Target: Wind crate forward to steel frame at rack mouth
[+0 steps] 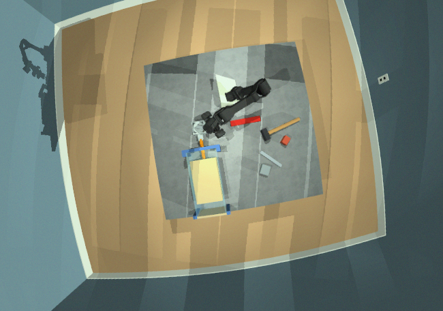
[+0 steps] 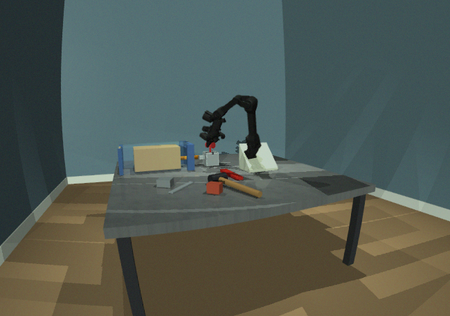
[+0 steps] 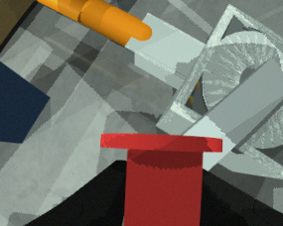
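A red bar [image 1: 245,121] [image 2: 231,174] lies near the hammer [image 1: 280,127] [image 2: 241,187] on the bench [image 1: 178,99] [image 2: 140,202].

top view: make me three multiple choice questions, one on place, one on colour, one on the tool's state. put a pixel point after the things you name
1. The red block lies nearest to:
A) the hammer
B) the crate
C) the winch

2. The strap is:
A) green
B) orange
C) purple

3. The tool is:
A) wide open
B) shut on nothing
C) shut on the red knob

1 A: the red block [image 1: 285,140] [image 2: 214,188] sits beside the hammer [image 1: 283,126] [image 2: 242,187].
2 B: the strap [image 1: 202,150] [image 3: 101,20] shows orange.
3 C: the red knob [image 3: 164,188] stands between the tool's fingers.
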Robot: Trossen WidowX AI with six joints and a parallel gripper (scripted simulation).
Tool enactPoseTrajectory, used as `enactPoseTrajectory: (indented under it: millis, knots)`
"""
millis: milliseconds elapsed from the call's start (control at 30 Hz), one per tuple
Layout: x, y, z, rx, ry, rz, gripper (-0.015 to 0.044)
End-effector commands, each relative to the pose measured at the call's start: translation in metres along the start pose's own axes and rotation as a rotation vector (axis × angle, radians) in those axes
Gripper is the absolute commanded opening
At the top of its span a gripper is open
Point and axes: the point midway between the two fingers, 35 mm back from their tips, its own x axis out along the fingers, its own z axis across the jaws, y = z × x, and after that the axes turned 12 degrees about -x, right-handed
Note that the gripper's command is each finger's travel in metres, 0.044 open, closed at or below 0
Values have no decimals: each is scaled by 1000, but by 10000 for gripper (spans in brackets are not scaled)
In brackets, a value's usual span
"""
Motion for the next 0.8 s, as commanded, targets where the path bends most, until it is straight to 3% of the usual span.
enactPoseTrajectory:
  millis: [0,767]
  knots:
    - [-1,12,-8,9,17,20,0]
    - [-7,28,-28,10,18,21,0]
